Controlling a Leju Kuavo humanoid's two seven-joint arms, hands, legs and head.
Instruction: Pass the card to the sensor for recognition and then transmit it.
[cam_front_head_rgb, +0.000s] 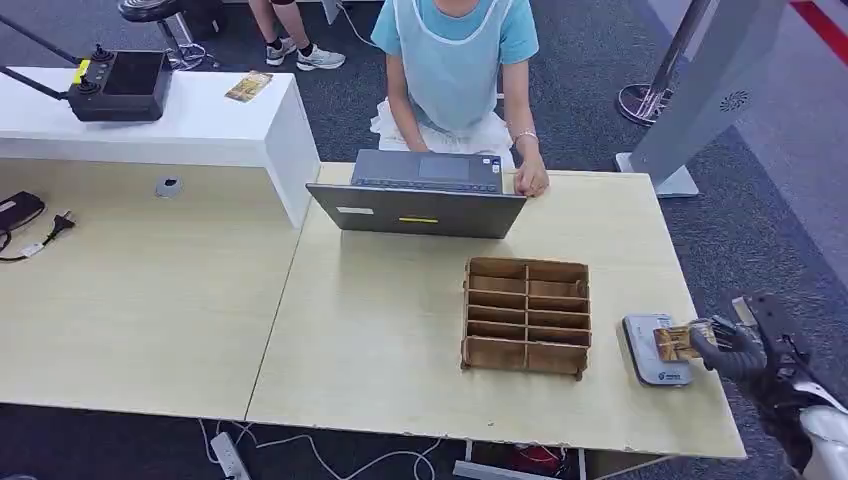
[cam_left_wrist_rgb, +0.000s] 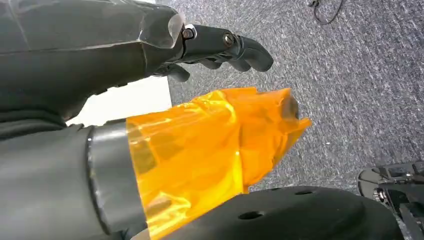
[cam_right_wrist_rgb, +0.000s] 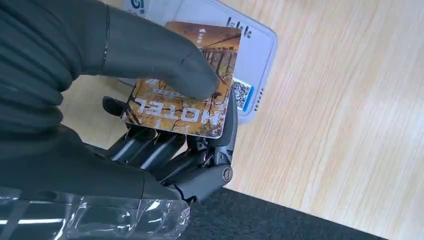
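Between the thumb and fingers of the right hand (cam_right_wrist_rgb: 165, 100) a card (cam_right_wrist_rgb: 186, 82) is pinched, thumb pressed on its printed face, fingers underneath. "HOTEL" is read on the card, brown-orange artwork. Card is held just over the sensor (cam_right_wrist_rgb: 250, 60), overlapping its white top; whether it touches cannot be told. In the head view the right hand (cam_front_head_rgb: 735, 345) is seen at the table's right edge, card (cam_front_head_rgb: 675, 343) over the sensor (cam_front_head_rgb: 655, 350). Just left of the hand and sensor a wooden divider box (cam_front_head_rgb: 526, 316) is sat on the table (cam_front_head_rgb: 380, 330). Farther off, beyond the box, a laptop (cam_front_head_rgb: 420, 195) is placed, a person's hand (cam_front_head_rgb: 530, 180) resting beside it. Left hand (cam_left_wrist_rgb: 220, 47) is hung over grey carpet, fingers open, nothing held; orange film is wrapped on its thumb.
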